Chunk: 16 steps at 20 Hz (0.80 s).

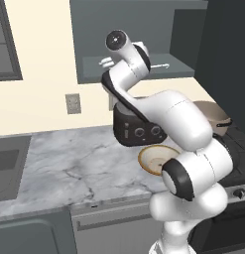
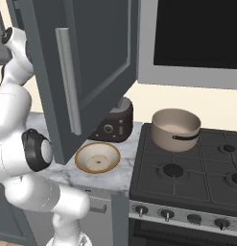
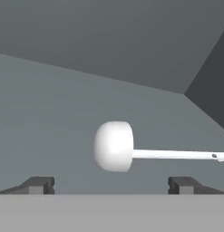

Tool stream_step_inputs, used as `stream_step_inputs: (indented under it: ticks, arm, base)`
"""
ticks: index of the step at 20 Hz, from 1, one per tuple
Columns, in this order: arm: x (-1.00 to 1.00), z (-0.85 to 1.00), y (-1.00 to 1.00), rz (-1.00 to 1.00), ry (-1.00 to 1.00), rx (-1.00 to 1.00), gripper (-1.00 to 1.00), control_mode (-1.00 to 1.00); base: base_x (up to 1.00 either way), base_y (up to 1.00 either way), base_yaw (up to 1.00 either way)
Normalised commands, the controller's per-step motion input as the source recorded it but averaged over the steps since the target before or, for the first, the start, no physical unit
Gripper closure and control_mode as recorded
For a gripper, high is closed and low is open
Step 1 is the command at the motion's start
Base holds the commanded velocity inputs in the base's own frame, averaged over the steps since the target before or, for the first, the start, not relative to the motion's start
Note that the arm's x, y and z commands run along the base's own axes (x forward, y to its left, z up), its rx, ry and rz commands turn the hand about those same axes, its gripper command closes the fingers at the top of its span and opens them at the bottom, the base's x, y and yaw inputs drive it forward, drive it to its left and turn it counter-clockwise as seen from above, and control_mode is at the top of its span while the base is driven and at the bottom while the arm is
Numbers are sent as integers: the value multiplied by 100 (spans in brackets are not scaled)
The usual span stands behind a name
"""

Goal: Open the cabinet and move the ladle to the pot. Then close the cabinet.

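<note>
Cabinet door swung open. Step in hand: reaching for ladle on the shelf floor. Gripper released, jaws wide, empty; ladle bowl at 12 o'clock, apparently just ahead. Next: advance, close on it, carry to pot.

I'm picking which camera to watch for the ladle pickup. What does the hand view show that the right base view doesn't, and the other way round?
Hand view alone: the ladle lying on the cabinet shelf, its round bowl just beyond the open gripper's fingertips, its handle running right.

Right base view alone: the open cabinet door with its silver bar handle, the pot on the stove, the yellow-rimmed bowl, the toaster.

Shared: the dark grey cabinet, seen inside by one and outside by the other.
</note>
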Motion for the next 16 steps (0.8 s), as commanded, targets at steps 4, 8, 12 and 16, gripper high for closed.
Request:
stream_step_inputs:
  ticks: [4,8,12,16]
  arm:
    - [29,-4,-4,0,0,0,-100,-100]
    - [30,-7,0,0,1,0,-100,-100]
    - [24,-1,-1,0,4,0,-100,-100]
    - [25,-1,0,0,3,0,-100,-100]
  base:
    - [0,0,0]
    - [0,0,0]
    - [0,0,0]
    - [0,0,0]
